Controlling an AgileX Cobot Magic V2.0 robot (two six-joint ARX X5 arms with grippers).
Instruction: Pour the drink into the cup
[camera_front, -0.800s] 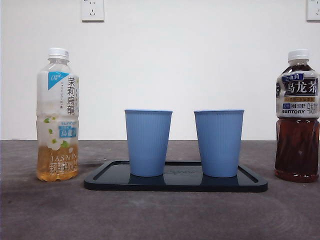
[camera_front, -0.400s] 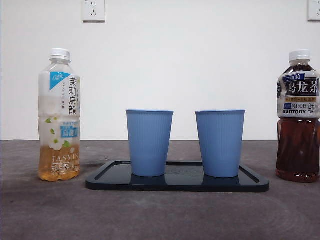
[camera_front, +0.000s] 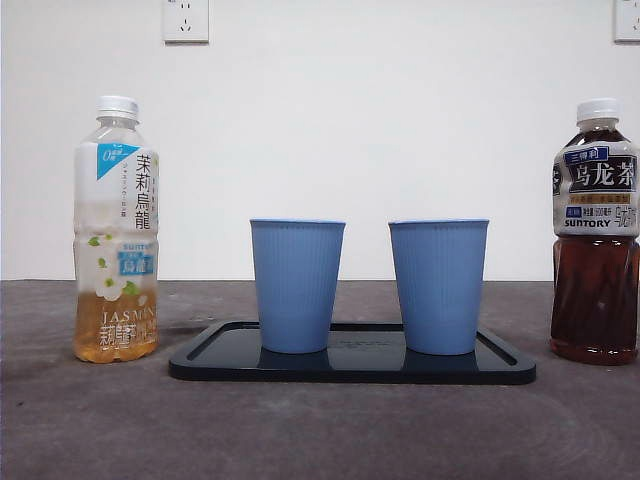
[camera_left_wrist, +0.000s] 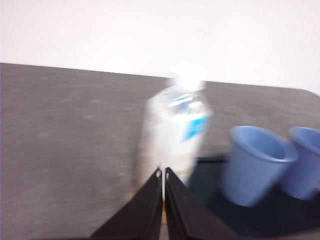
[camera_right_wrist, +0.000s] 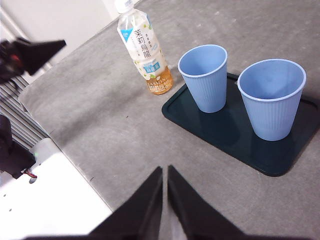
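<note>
Pale jasmine tea bottle faces left tool.

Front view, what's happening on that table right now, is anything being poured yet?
Nothing is being poured yet. Two blue cups, the left cup and the right cup, stand upright on a dark tray. A capped jasmine tea bottle stands on the table to the tray's left, a capped dark oolong tea bottle to its right. Neither is held. The left gripper, jaws together, points toward the jasmine bottle, its picture blurred. The right gripper, also closed, hangs above the table, holding nothing.
</note>
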